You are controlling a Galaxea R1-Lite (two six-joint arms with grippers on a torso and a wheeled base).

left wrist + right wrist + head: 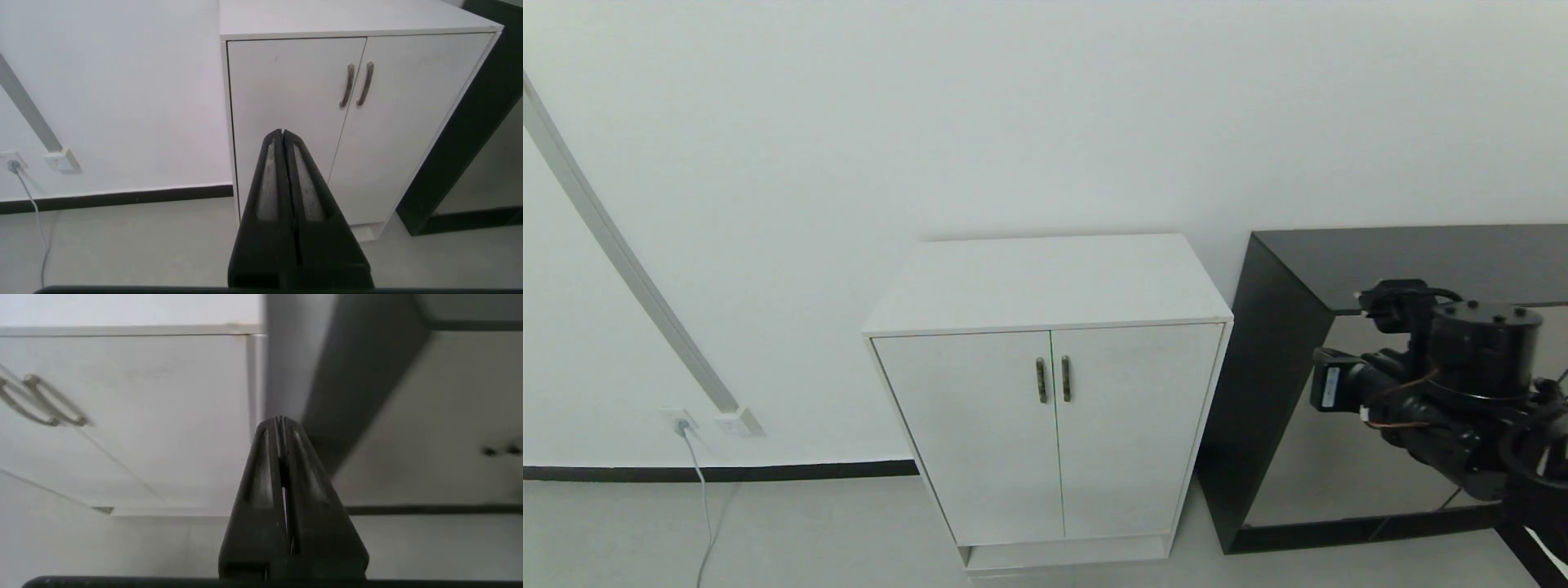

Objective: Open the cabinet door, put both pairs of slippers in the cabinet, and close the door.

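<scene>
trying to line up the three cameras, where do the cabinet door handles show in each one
Head view: the door handles sit side by side at the middle seam of the cabinet.
Left wrist view: the handles lie beyond the left hand, near the cabinet's top.
Right wrist view: the handles lie tilted, off to one side of the right hand.
Shared landmark: the black cabinet beside the white one.

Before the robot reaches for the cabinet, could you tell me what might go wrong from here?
The left handle and right handle sit close together at the seam, so a grab may catch the wrong door.
The black cabinet stands close beside the white one; the right door would likely swing toward the right arm there.
The left gripper and right gripper are shut; either must open before gripping.
</scene>
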